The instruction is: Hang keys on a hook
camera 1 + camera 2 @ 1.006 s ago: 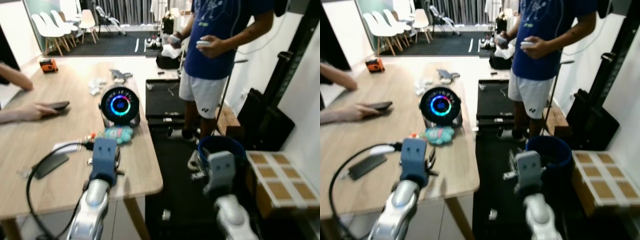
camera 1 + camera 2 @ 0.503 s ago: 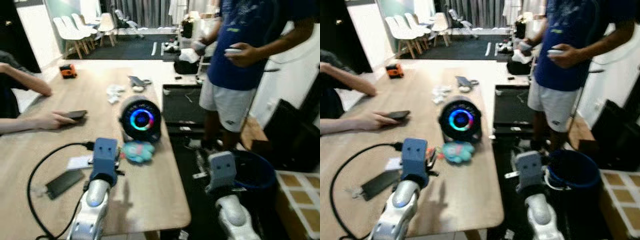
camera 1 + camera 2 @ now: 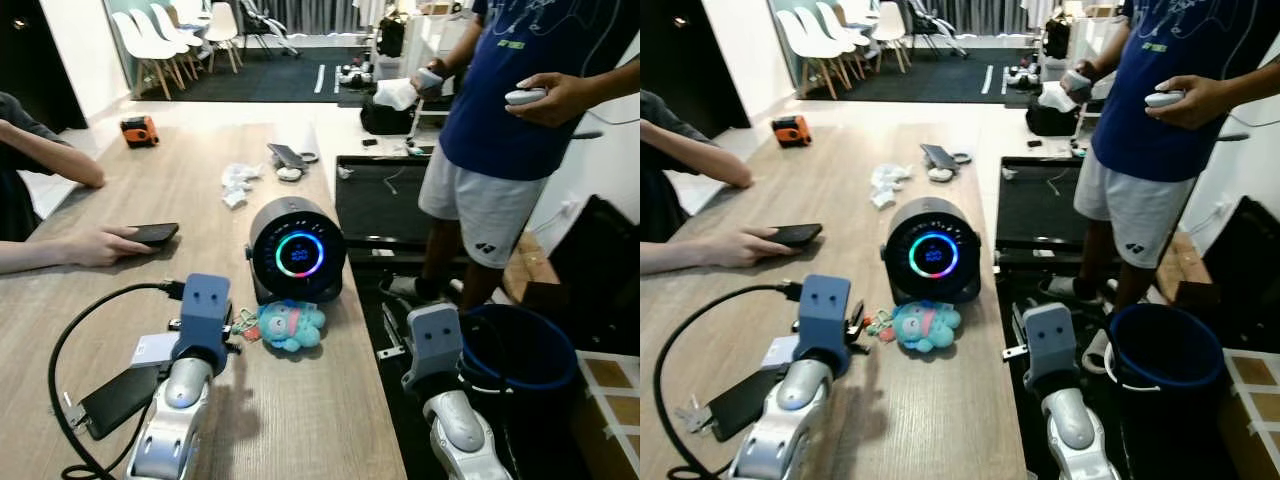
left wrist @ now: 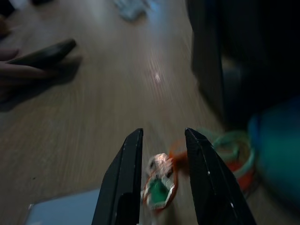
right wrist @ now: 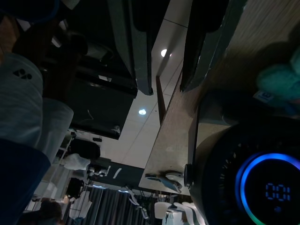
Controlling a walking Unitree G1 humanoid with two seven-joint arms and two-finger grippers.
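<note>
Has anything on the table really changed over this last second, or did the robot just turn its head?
Mostly the camera swung and came closer: the table shifted across the picture as a whole. The left end effector is open with the plush toy's charms between its fingers, none gripped yet. The blue plush toy, round speaker and right end effector stayed as before.
</note>
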